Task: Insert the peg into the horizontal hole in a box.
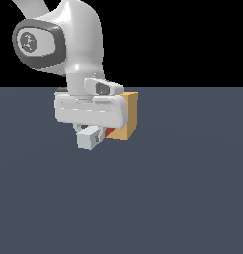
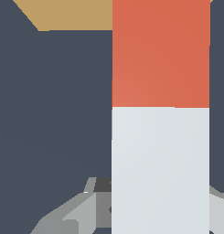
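Peg [image 2: 160, 137] sits gripped in the gripper [image 1: 91, 133], held by its white part. Its red end points straight at the box [image 1: 129, 116], right up against the box's face. I cannot see the hole from here.

A: How many pegs can you see?

B: Just one peg [image 2: 160, 114]. It has two colours, a red-orange part and a pale grey-white part.

A: So two parts, but one peg?

B: Yes, one long bar.

A: How many boxes?

B: One box [image 1: 129, 116]. It is tan.

A: How many robot arms?

B: One arm [image 1: 78, 44], white and grey.

A: And how many grippers?

B: One gripper [image 1: 91, 135]. I can see two grey fingers [image 2: 72, 212], one on each side of the peg.

A: Can you count any holes?

B: No. I cannot see a hole from here, so I cannot count one.
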Tool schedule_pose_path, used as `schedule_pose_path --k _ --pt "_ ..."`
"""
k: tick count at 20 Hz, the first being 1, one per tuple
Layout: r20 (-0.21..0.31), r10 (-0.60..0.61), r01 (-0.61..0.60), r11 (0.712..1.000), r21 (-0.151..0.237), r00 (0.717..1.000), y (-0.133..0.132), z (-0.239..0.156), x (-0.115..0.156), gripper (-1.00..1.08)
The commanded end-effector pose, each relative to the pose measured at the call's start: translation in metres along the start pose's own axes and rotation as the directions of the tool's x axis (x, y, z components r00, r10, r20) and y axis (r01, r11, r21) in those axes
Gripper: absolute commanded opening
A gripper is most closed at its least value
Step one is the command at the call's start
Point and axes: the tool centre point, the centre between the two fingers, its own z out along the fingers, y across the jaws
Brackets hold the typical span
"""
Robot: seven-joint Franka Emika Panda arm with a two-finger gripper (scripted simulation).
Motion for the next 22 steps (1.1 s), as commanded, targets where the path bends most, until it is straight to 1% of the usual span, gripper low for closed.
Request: schedule_pose_path --k 1,9,12,16,22 --pt "-0.001 0.0 0.0 1.0 -0.002 1.0 0.001 -0.001 0.0 -1.0" --pt "-0.001 -0.002 0.002 1.0 -0.001 1.0 0.001 -0.001 0.0 -1.0" --pt "-0.001 -0.002 0.002 1.0 -0.001 1.0 0.001 -0.001 0.005 -1.0" --pt "-0.001 -0.002 0.002 1.0 -0.002 1.0 0.0 -0.002 0.023 -1.0" --pt "-0.002 -0.002 0.002 1.0 -0.002 1.0 0.0 -0.002 0.066 -1.0"
